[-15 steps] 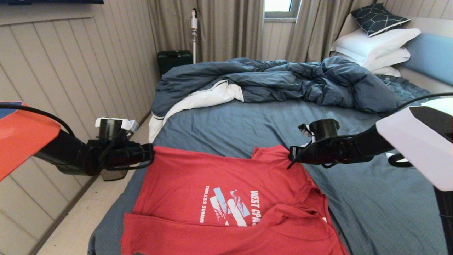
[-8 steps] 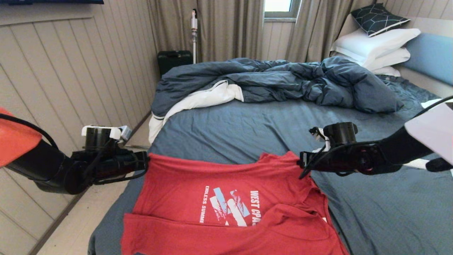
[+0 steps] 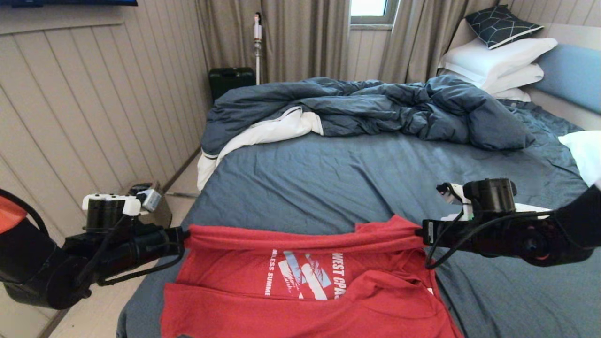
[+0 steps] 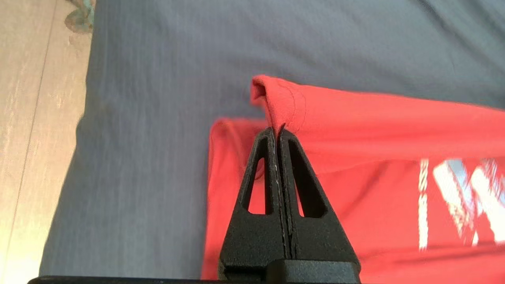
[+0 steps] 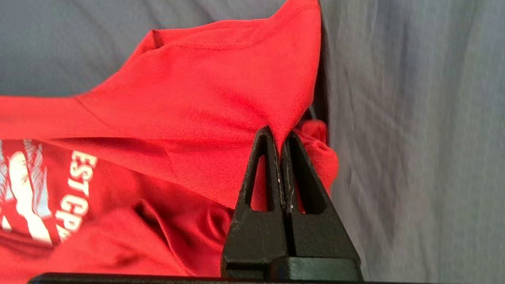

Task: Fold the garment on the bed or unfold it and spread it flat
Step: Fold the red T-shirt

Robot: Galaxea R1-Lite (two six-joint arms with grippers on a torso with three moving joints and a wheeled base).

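Note:
The garment [image 3: 263,300], a red T-shirt with white lettering and a white and light-blue graphic, lies at the near end of the bed [image 3: 328,183]. Its far edge is lifted and stretched into a taut fold between my two grippers. My left gripper [image 3: 184,237] is shut on the left corner of that edge [image 4: 282,106], my right gripper [image 3: 420,231] shut on the right corner [image 5: 252,94]. The raised fold hangs over the top of the chest graphic [image 3: 305,272]. The shirt's near part runs out of the head view.
A rumpled dark blue duvet [image 3: 366,110] with white lining fills the far half of the bed. White pillows [image 3: 497,65] are stacked at the far right against a light blue headboard [image 3: 570,77]. The panelled wall and floor strip [image 3: 103,300] run along the left.
Both grippers have moved toward me, carrying the shirt's far edge with them. That edge now folds over the upper part of the print.

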